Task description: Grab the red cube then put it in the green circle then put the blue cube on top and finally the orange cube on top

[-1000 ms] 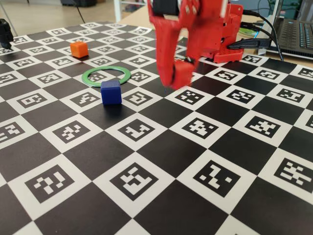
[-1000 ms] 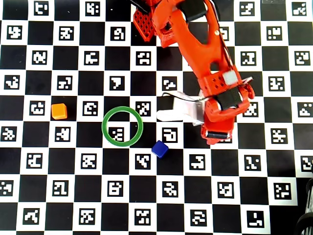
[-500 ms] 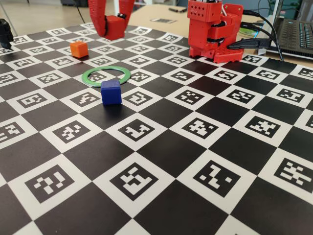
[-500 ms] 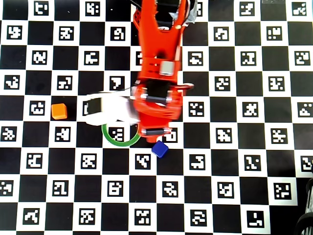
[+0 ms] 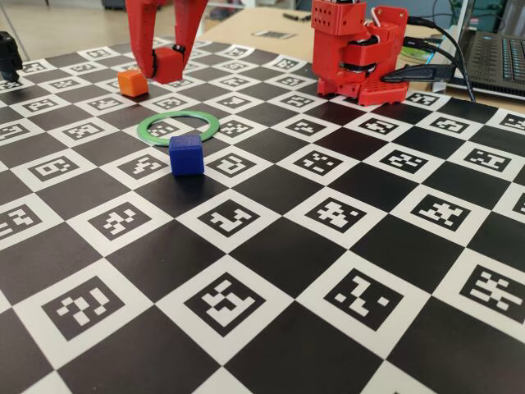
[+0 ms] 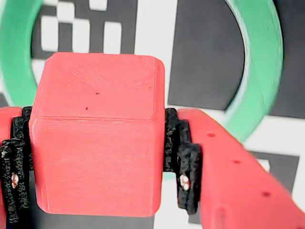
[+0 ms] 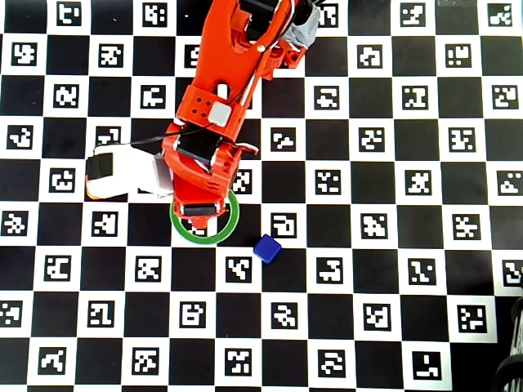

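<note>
My gripper (image 5: pixel 166 70) is shut on the red cube (image 5: pixel 170 62) and holds it in the air above the board. In the wrist view the red cube (image 6: pixel 97 133) sits between the black pads (image 6: pixel 187 176), with the green circle (image 6: pixel 262 71) on the board below and behind it. In the overhead view the gripper (image 7: pixel 196 214) hangs over the green circle (image 7: pixel 232 219). The green circle (image 5: pixel 178 128) is empty. The blue cube (image 5: pixel 186 154) stands just in front of the circle in the fixed view and also shows in the overhead view (image 7: pixel 266 248). The orange cube (image 5: pixel 131 82) stands left of the gripper.
The board is a black-and-white checker mat with marker squares (image 5: pixel 328 271). The red arm base (image 5: pixel 361 49) stands at the back right, with cables and a laptop (image 5: pixel 496 53) beyond it. A dark object (image 5: pixel 8 53) sits at the far left edge.
</note>
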`<state>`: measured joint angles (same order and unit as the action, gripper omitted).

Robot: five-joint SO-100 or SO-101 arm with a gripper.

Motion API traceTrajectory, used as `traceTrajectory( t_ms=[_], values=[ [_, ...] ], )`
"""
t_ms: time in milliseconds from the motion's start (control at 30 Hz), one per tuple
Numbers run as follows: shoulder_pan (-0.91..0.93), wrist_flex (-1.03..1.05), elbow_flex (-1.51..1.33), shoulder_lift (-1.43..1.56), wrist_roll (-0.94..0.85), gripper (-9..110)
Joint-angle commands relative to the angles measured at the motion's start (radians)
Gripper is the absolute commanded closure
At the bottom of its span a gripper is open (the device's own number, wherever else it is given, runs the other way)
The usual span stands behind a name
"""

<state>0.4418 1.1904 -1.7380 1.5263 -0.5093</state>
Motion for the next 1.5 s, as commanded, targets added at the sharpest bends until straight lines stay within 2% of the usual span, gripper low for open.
traceTrajectory(
  t_ms=[0,833,1467],
  values=[
    [0.014,-0.049,-0.002,-0.014,-0.008,90],
    [-0.046,-0.207,-0.147,-0.046,0.046,90],
    [-0.048,-0.230,-0.173,-0.067,0.038,89]
  ],
)
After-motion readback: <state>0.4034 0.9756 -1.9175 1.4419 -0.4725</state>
